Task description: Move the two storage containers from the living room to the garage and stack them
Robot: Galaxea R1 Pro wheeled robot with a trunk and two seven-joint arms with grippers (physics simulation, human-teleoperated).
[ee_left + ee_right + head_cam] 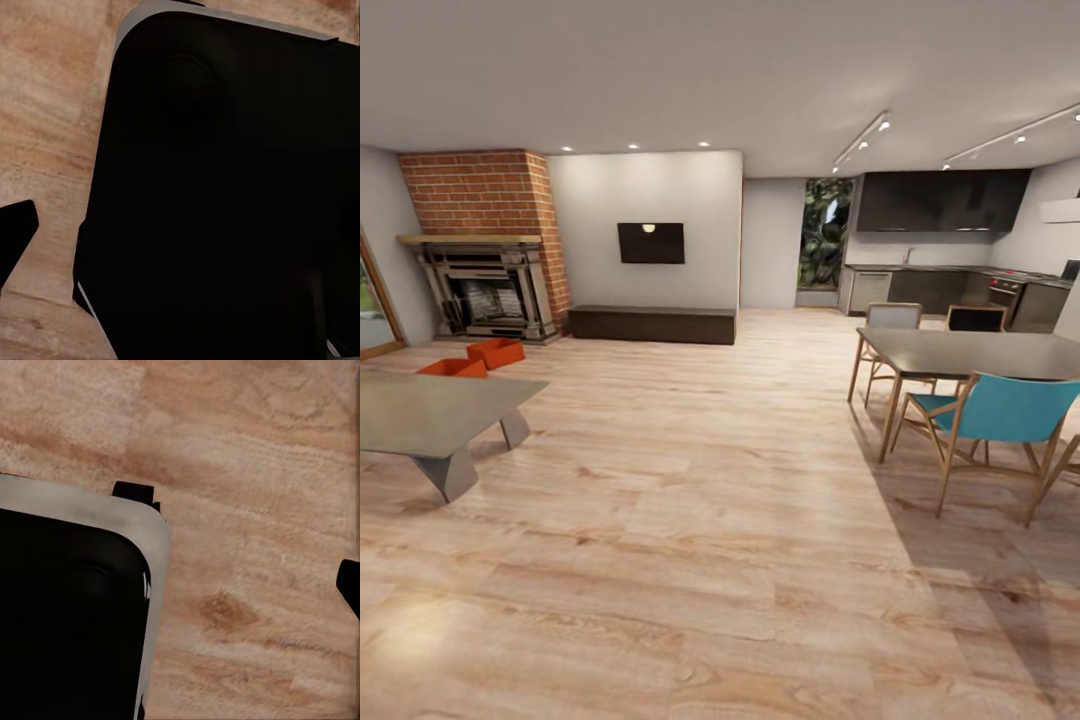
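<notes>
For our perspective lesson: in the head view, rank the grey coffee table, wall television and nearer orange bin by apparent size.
1. Grey coffee table, largest, though also nearest.
2. Wall television.
3. Nearer orange bin, smallest showing, partly hidden behind the table.

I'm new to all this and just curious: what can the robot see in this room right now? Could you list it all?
storage containers: two, orange-red, on the wood floor before the fireplace, one nearer it, one partly behind the low table
fireplace: one, red brick, far left
low table: one, grey, left foreground
television: one, black, on the white wall
long bench: one, dark, beneath the television
dining table: one, dark-topped, right
teal chair: one, at the dining table's near side
kitchen cabinets: dark, far right
wood floor: light planks throughout
robot's base: black, above the planks in the left wrist view
</notes>
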